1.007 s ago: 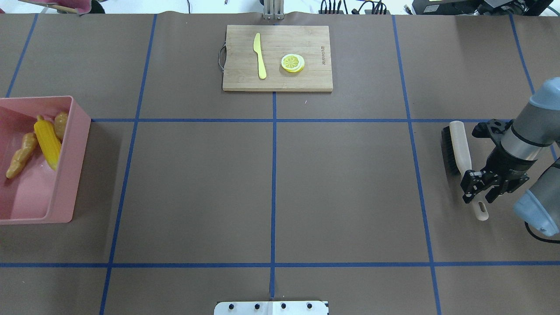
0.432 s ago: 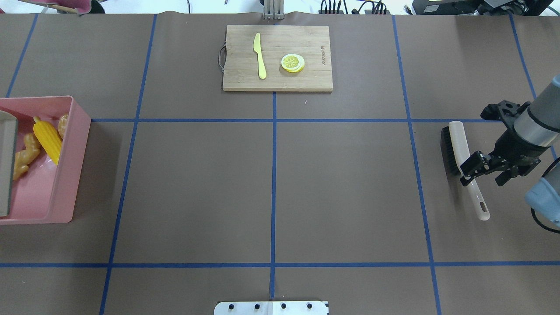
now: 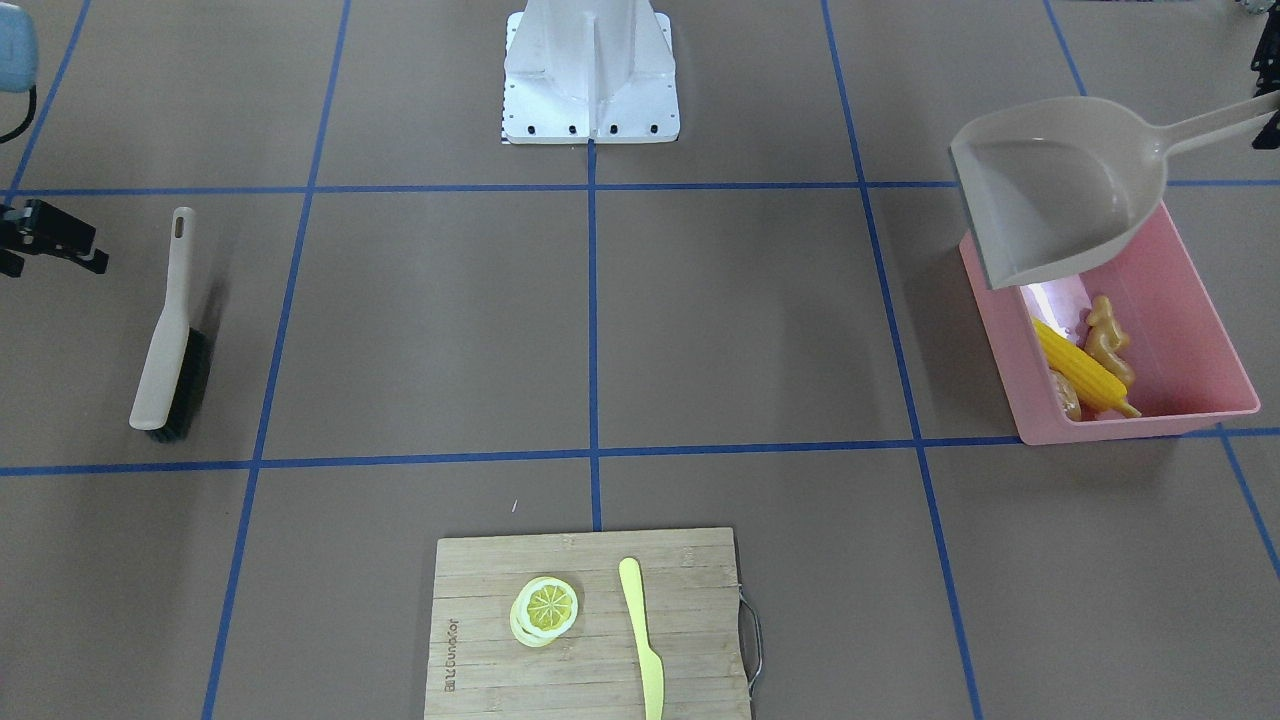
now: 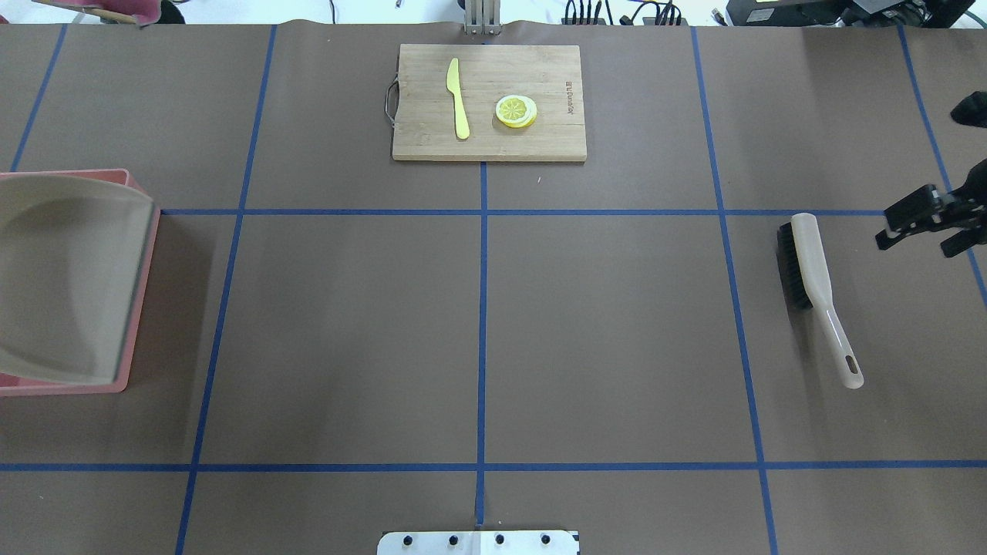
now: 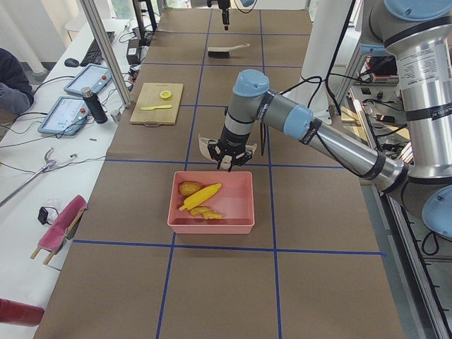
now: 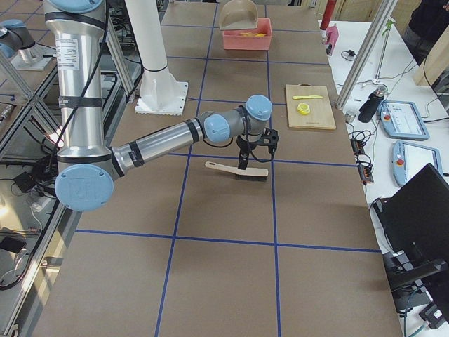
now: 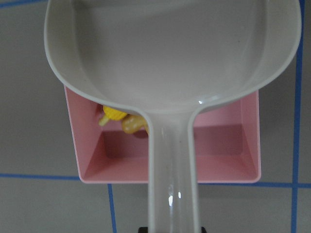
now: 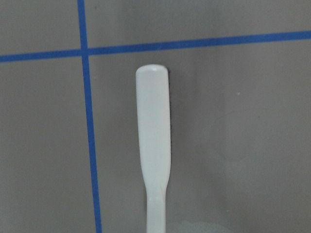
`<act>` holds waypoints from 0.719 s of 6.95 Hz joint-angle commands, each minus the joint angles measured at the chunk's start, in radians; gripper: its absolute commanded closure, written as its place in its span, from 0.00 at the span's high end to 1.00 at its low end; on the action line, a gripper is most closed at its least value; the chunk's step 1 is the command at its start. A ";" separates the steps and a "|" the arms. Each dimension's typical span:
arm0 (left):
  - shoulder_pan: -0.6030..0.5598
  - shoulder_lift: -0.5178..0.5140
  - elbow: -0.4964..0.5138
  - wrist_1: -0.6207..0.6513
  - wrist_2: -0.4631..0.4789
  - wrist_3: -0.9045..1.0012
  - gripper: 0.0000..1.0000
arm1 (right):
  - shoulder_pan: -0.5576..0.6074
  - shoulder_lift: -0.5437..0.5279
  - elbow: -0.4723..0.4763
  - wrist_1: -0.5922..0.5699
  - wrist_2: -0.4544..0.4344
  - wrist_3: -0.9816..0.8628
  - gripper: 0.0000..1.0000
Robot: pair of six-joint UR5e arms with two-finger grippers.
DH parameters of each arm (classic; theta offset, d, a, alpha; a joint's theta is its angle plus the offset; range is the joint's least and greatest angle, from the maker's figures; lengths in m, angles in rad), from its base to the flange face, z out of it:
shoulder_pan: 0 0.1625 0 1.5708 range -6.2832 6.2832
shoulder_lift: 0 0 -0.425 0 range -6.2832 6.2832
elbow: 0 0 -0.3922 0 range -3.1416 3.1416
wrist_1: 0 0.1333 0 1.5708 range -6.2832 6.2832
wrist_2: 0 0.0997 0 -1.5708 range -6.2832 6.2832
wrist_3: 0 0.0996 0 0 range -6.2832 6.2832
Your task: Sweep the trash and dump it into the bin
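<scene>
Trash is all inside the bin (image 3: 1140, 428): the corn cob (image 3: 1080, 372) lies lengthwise along the wall nearest the table's middle, the ginger root (image 3: 1108, 340) is just beside it toward the bin's centre, and the brown lump (image 3: 1065, 395) is tucked into the corner under the cob's end. Judging by that, the dumping looks done and what remains is clearing the tools away

The left gripper (image 5: 229, 161) is clamped on the handle of the beige dustpan (image 3: 1060, 190), which hangs above the bin, its scoop covering the half farther from the trash and its lip pointing across the rim. The wrist view shows the pan empty

The right gripper (image 4: 917, 231) has its jaws spread and holds nothing. It is raised off the table, well apart from the bin, at the opposite end. The brush (image 4: 810, 262) lies flat there too, free of any grip

The main risk is at the bin. The pan is wide and overlaps the rim, so a withdrawal that drops too low could hook the lip on a wall and drag or tip the light tub, spilling the toys back out. The long handle is gripped far from the scoop, so a quick swing might twist the pan in the jaws. Away from the bin, the open fingers could nudge the brush if that arm descends
</scene>
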 commanded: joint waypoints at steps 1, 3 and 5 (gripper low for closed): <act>0.248 -0.145 0.154 -0.218 0.013 -0.216 0.00 | 0.165 -0.012 -0.004 -0.007 -0.056 -0.201 1.00; 0.387 -0.287 0.254 -0.235 0.079 -0.289 0.00 | 0.236 -0.012 -0.063 -0.023 -0.138 -0.224 1.00; 0.484 -0.367 0.306 -0.226 0.082 -0.403 0.00 | 0.330 -0.015 -0.172 -0.046 -0.132 -0.405 1.00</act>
